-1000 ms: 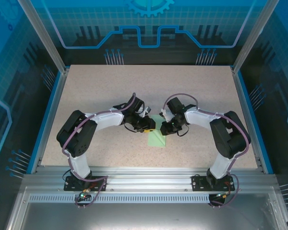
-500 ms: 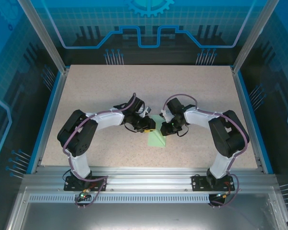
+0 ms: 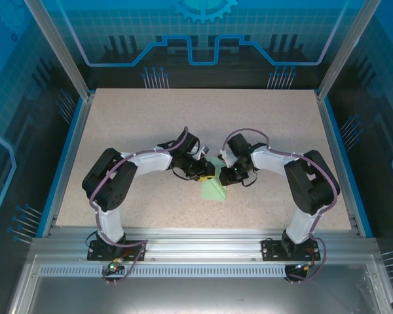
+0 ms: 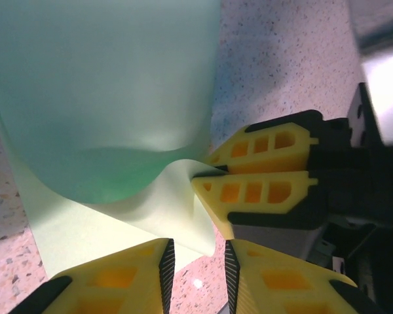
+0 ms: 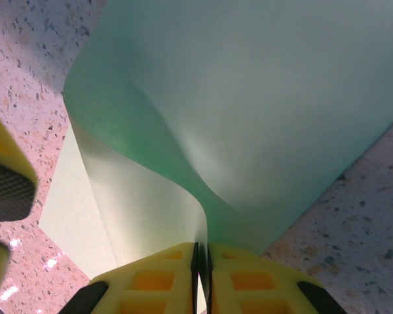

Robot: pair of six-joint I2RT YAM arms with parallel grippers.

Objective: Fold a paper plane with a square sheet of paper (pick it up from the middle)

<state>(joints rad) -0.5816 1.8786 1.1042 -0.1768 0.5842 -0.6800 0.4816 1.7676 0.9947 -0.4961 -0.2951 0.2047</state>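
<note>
At the middle of the desk, between the two arms, the square sheet of paper is partly flat and partly raised. Its near portion lies on the speckled surface, while the far portion is lifted and curled over in a soft bulge. The right gripper has its jaws pressed together on the raised edge, the thin mint-green layer pinched in the seam between them. The left wrist view shows the same pinch from the side, with the paper bending away from it in a wave. The left gripper sits just beside, its jaws narrowly apart with a corner of the curl hanging at the gap; they do not look closed on anything. I judge this to be an early fold: one flap is held up over the rest of the sheet, and no crease is set, since the bend is round rather than sharp. Nothing like a dart shape is there so far, so most of the task is left to do. The next move calls for the right arm to bring the held edge across and down until it lines up with the layer beneath. It should go low and slow so that the thin sheet neither slides nor buckles. The left jaws would need to steady the flat part or press along the bend to make it a crease.
</note>
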